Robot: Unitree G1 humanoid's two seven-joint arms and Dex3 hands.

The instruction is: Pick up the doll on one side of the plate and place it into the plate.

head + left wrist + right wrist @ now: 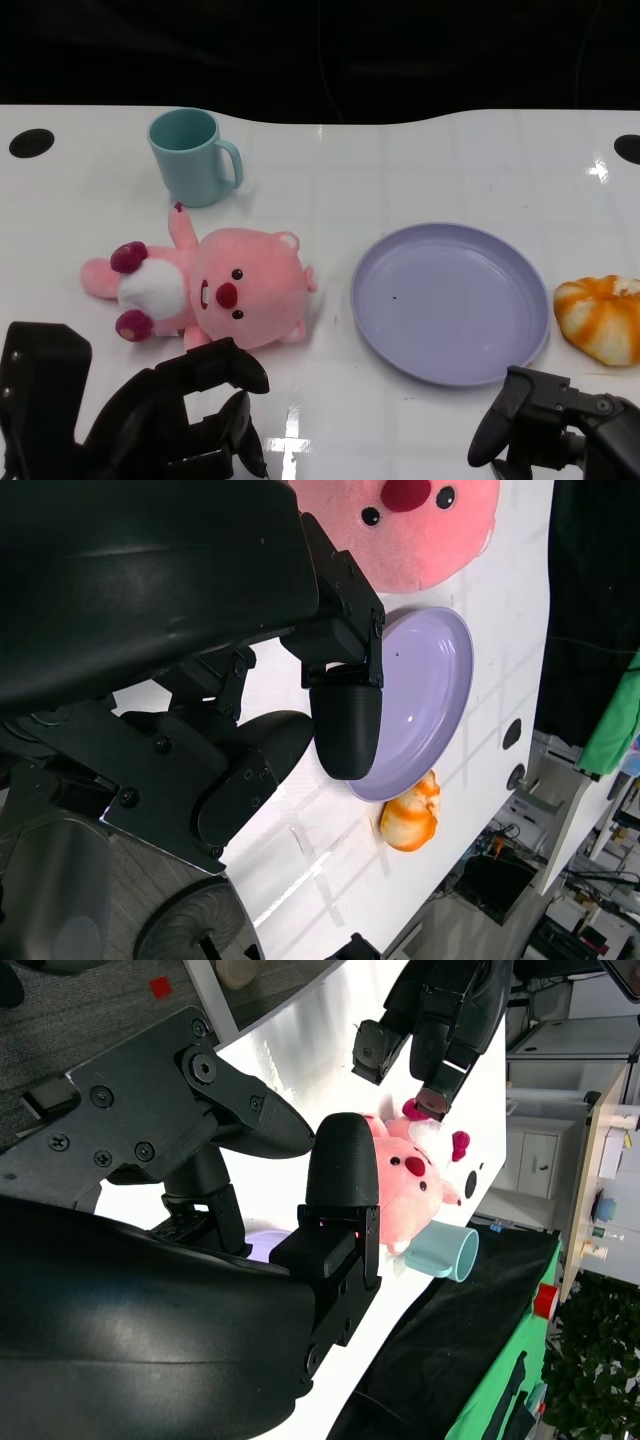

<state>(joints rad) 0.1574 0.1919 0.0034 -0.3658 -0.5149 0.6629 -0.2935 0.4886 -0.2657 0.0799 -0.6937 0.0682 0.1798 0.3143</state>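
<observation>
We see the pink doll [215, 292] lying on its back on the white table [420, 165], to the left of the lavender plate [450, 303] and apart from it, with its head toward the plate and its feet pointing left. The plate holds nothing and has only a small dark speck on its surface. Our left hand [185, 410] hovers at the near left edge of the table, just on the near side of the doll; its fingers are nearly closed and slightly curled, they grip nothing, and one raised finger overlaps the doll's near edge in the head view, though we cannot tell whether it touches the plush. In the right wrist view the same hand hangs with its fingertips [432, 1100] close to the doll's feet. Our right hand [555, 420] hovers at the near right, just on the near side of the plate's rim, with its fingers nearly closed and nothing between them. A teal mug [192, 156] stands upright on the far side of the doll, its handle turned to the right. An orange and white plush piece [602, 316] lies just to the right of the plate, near its rim. In the left wrist view we see the doll's face, the plate and that orange piece beyond it.
</observation>
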